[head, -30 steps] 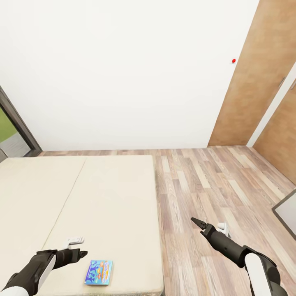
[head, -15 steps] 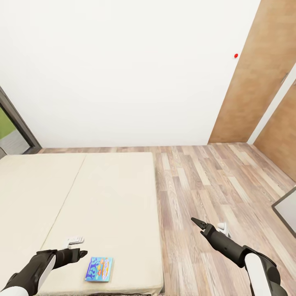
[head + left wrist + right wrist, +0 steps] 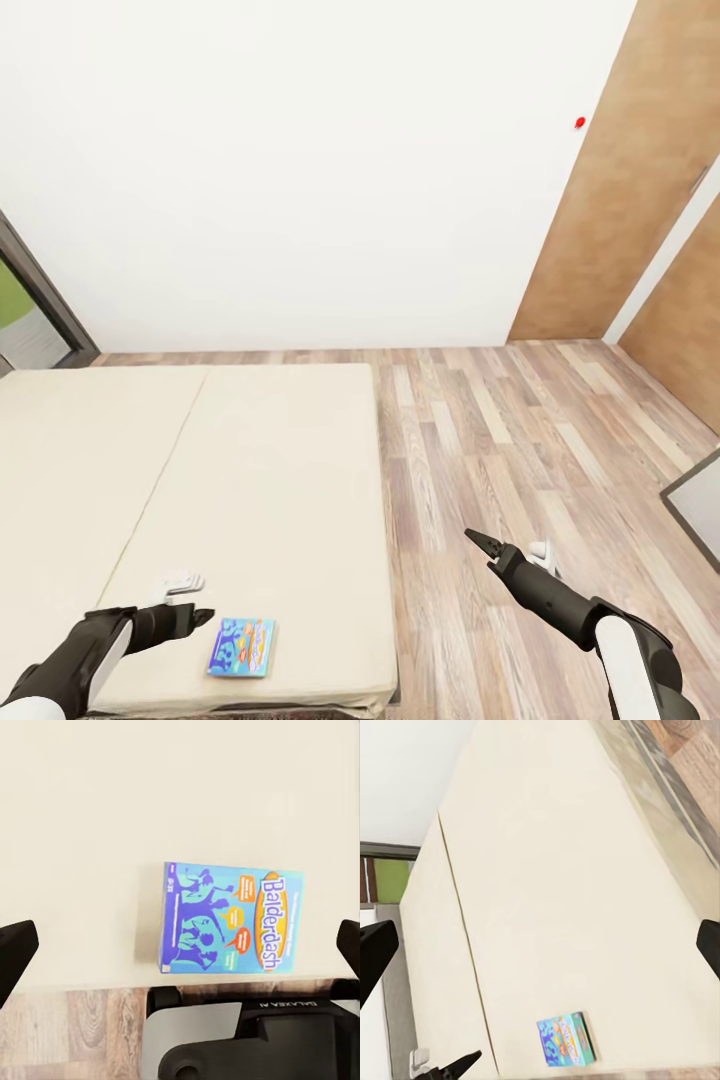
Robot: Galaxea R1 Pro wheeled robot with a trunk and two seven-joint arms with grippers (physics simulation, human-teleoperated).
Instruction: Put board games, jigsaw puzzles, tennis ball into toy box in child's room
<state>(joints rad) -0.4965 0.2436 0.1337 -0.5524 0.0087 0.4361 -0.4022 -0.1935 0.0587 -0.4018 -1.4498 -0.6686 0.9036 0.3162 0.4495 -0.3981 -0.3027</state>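
The blue "Balderdash" board game (image 3: 233, 919) lies near the bed's (image 3: 260, 480) edge; my left pincer (image 3: 185, 600) is wide, my right pincer (image 3: 510, 553) likewise.

Flat blue printed board game box (image 3: 241, 647), lettered "Balderdash" in the left wrist view (image 3: 233, 918): smooth card-like face, bright print, slight sheen. It lies at 6 o'clock in the head view on the cream bed top (image 3: 250, 470): matt, even, cloth-like, one thin seam running lengthwise.

Wood-plank floor (image 3: 520, 440), 3 o'clock of the bed: grey-brown grain, mixed plank tones, low satin finish.

Brown wooden door panels (image 3: 620, 200), 2 o'clock: fine grain, matt.

White wall (image 3: 300, 170), 12 o'clock: plain, smooth, matt.

Left gripper (image 3: 192, 600) and right gripper (image 3: 500, 550): black matt plastic-looking casings; forearm shells further back white, smooth.
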